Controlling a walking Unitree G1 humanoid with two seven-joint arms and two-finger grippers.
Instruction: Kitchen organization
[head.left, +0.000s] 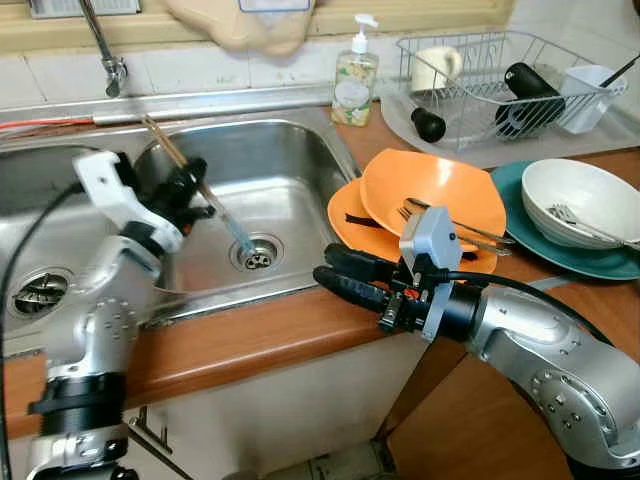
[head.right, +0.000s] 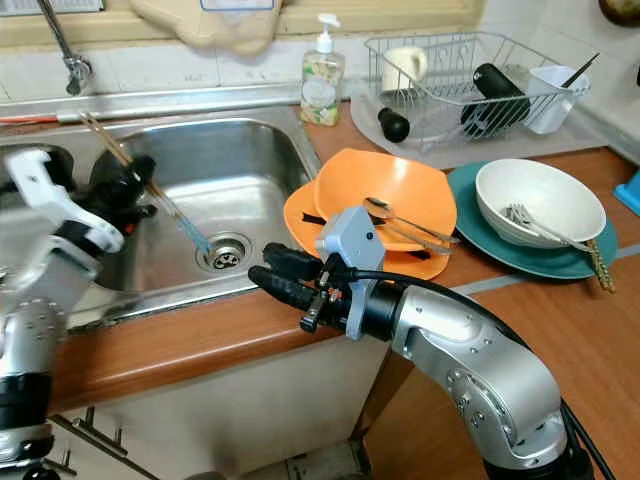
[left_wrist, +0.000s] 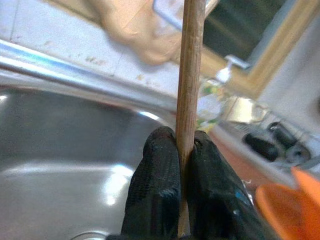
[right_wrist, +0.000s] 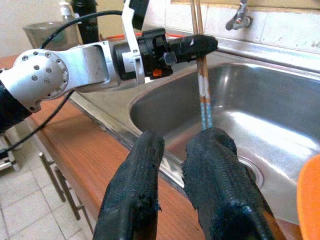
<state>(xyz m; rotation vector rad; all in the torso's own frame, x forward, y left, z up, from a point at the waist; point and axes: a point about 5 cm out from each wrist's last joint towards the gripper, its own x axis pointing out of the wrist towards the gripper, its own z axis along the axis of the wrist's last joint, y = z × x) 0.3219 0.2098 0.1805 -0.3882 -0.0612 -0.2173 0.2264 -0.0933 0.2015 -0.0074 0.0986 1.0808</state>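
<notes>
A pair of wooden chopsticks (head.left: 232, 232) with blue tips slants down into the steel sink (head.left: 300, 160), tips close to the drain (head.left: 257, 255). My left gripper (head.left: 198, 195) is shut on the chopsticks (left_wrist: 192, 75) partway along them, above the basin. My right gripper (head.left: 325, 271) hovers over the wooden counter's front edge, just in front of the stacked orange plates (head.left: 450, 185), open with nothing between its fingers (right_wrist: 210, 165). In the right wrist view the left gripper (right_wrist: 200, 46) grips the chopsticks (right_wrist: 203, 87) over the sink.
Cutlery (head.left: 440, 218) lies on the orange plates. To the right, a white bowl (head.left: 585, 190) with a fork sits on a teal plate (head.left: 515, 225). A dish rack (head.left: 470, 95) with a mug and cups stands behind, beside a soap bottle (head.left: 355, 80). The faucet (head.left: 105, 55) is at the back left.
</notes>
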